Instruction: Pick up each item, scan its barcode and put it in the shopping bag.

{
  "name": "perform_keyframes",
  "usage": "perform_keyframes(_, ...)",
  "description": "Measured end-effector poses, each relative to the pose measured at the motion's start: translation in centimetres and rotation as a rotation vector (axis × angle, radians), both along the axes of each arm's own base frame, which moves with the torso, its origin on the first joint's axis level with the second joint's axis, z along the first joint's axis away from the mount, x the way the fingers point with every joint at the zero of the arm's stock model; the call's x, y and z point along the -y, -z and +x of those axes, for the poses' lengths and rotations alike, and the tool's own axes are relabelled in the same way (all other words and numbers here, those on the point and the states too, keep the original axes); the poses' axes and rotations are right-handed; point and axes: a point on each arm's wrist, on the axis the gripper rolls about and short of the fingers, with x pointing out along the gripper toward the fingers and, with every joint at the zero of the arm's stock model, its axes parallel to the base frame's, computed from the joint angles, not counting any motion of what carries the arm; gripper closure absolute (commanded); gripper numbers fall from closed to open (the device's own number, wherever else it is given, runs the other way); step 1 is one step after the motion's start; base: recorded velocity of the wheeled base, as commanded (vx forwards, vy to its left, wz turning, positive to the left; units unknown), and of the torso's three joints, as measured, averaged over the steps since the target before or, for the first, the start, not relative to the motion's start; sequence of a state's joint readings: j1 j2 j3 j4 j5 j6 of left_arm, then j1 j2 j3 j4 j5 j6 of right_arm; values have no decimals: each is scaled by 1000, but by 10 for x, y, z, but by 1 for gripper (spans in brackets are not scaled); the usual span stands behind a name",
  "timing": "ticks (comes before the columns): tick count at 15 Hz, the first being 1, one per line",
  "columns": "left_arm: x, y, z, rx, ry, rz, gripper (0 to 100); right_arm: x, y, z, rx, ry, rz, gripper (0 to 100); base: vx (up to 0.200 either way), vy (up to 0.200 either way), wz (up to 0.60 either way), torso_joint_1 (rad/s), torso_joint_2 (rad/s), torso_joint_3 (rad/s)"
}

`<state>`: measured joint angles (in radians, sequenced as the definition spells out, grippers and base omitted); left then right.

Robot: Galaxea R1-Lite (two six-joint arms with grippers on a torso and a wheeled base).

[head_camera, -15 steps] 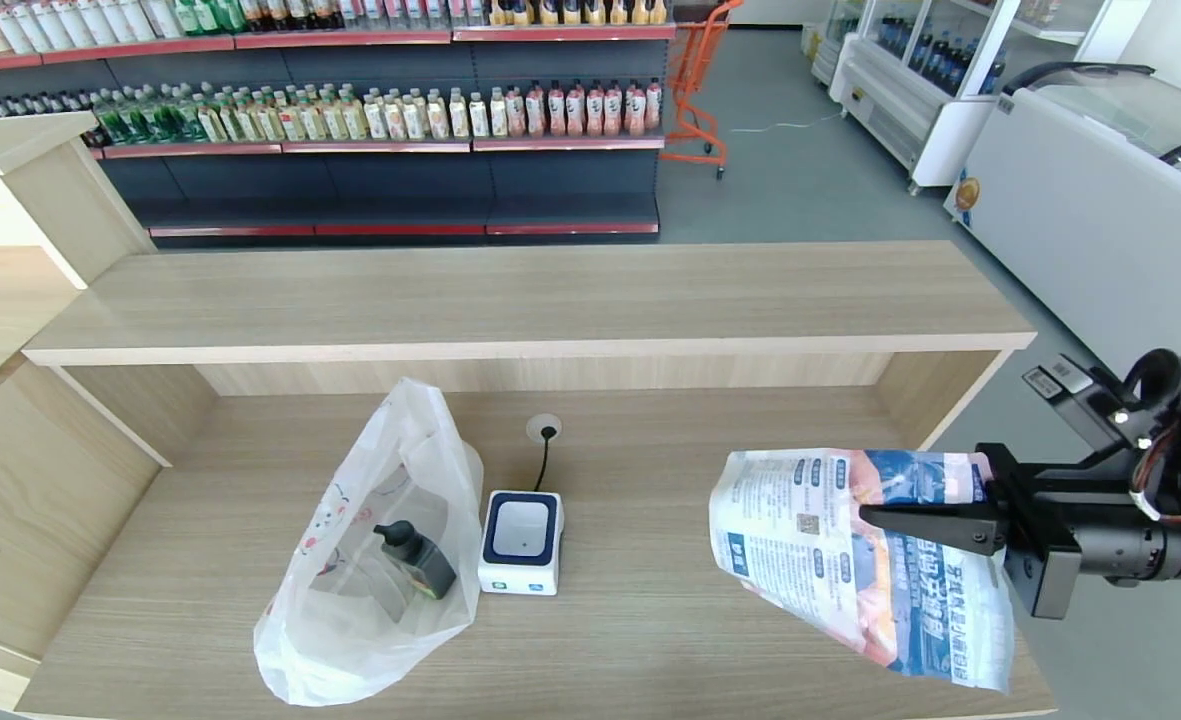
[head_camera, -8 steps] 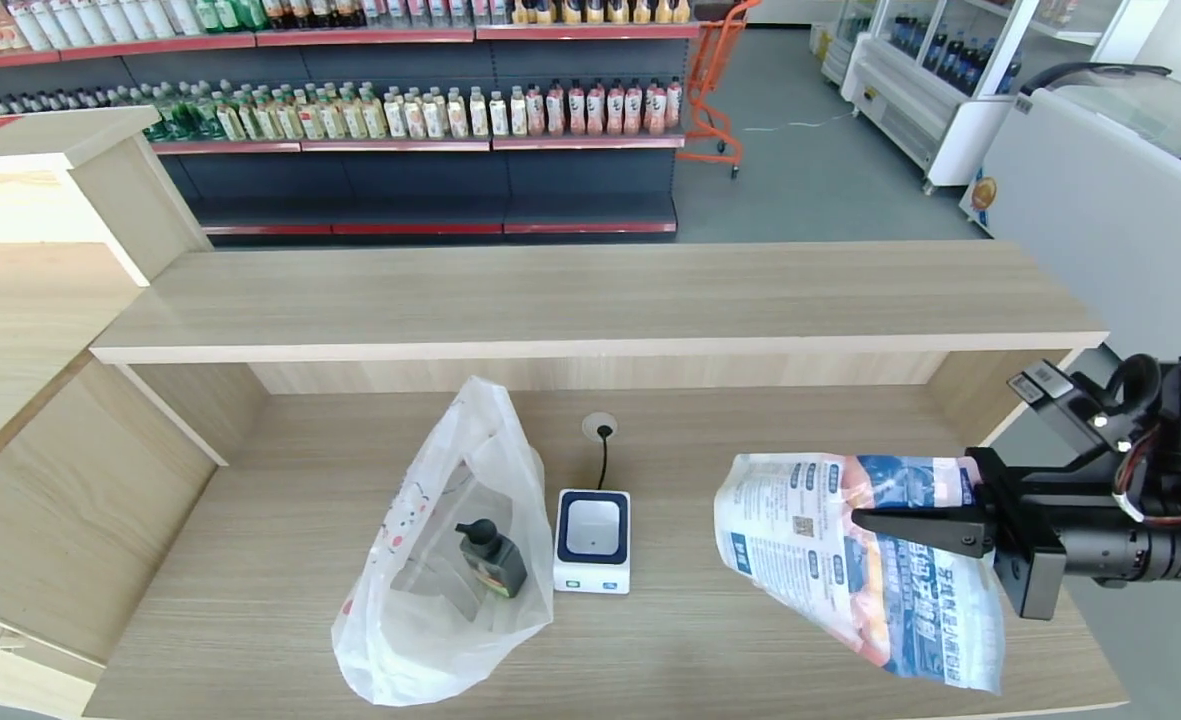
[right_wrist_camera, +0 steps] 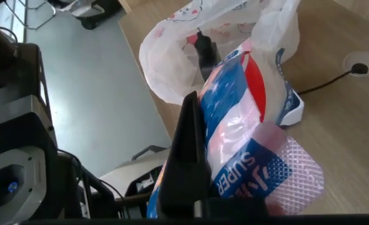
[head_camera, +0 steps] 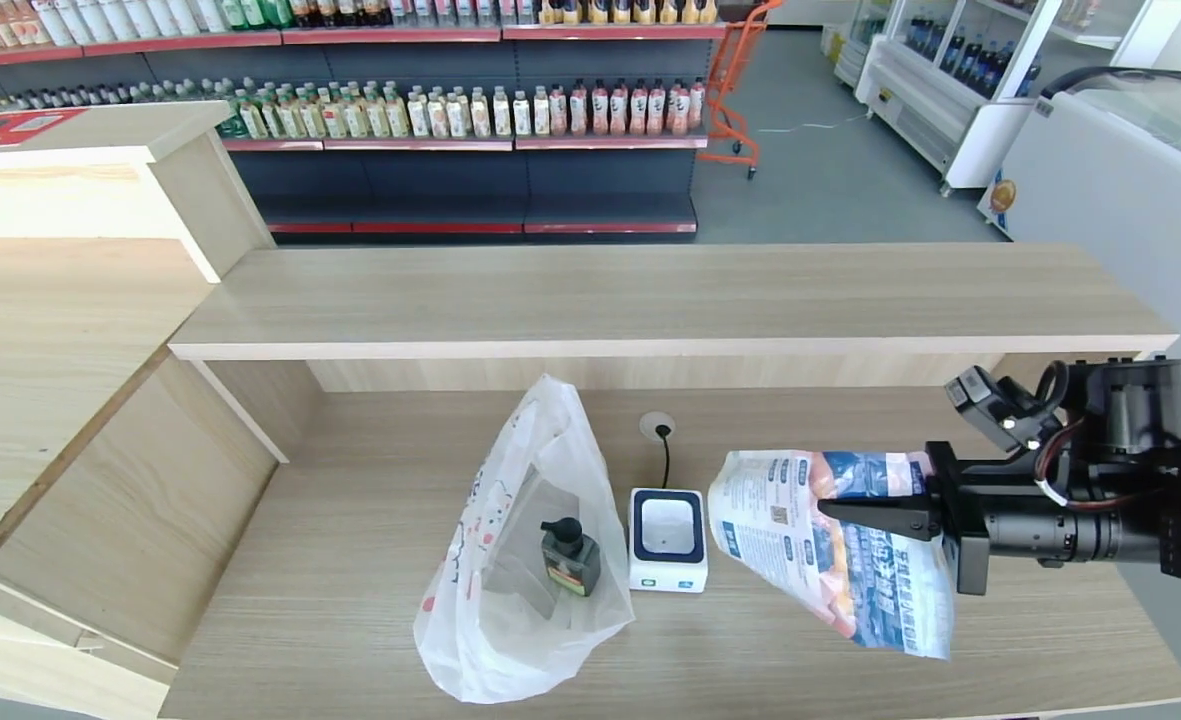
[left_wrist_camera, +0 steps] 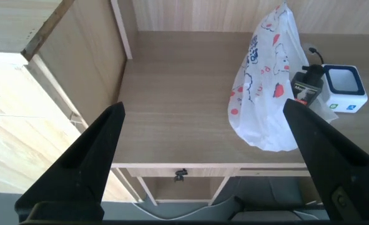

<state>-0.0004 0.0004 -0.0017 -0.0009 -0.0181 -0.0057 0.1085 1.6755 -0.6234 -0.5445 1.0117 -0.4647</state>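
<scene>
Head view has the right gripper (head_camera: 875, 502) clamped on one end of a blue, white and orange printed plastic packet (head_camera: 800, 560). One dark finger lies across its printed face. The packet hangs in the air just beside the white box-shaped barcode scanner with a dark blue frame (head_camera: 667, 525), on the side away from the bag, and sags towards the pale wooden counter (head_camera: 330, 600).

By my reading, the step in hand is the scan: the packet is lifted and close to the scanner but not over its window. The next move would call for turning the packet's barcode down onto that window. Which face carries the barcode I cannot tell. After that the packet has to cross over the scanner to the bag.

On the scanner's other side, touching it, stands the translucent white plastic shopping bag with red print (head_camera: 460, 600), its mouth spread open. Inside it sits a dark pump-top bottle (head_camera: 570, 562).

Left wrist view shows the left gripper (left_wrist_camera: 204, 107) spread wide with nothing in it, well apart from the scanner, beyond the bag.
</scene>
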Motion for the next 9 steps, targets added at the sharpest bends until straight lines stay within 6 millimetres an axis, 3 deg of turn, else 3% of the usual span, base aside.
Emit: perform_keyframes(9,0,0,0,0,0,0,0,-16,32,65,212,-109,-113,100,0,0,0,0,0,0)
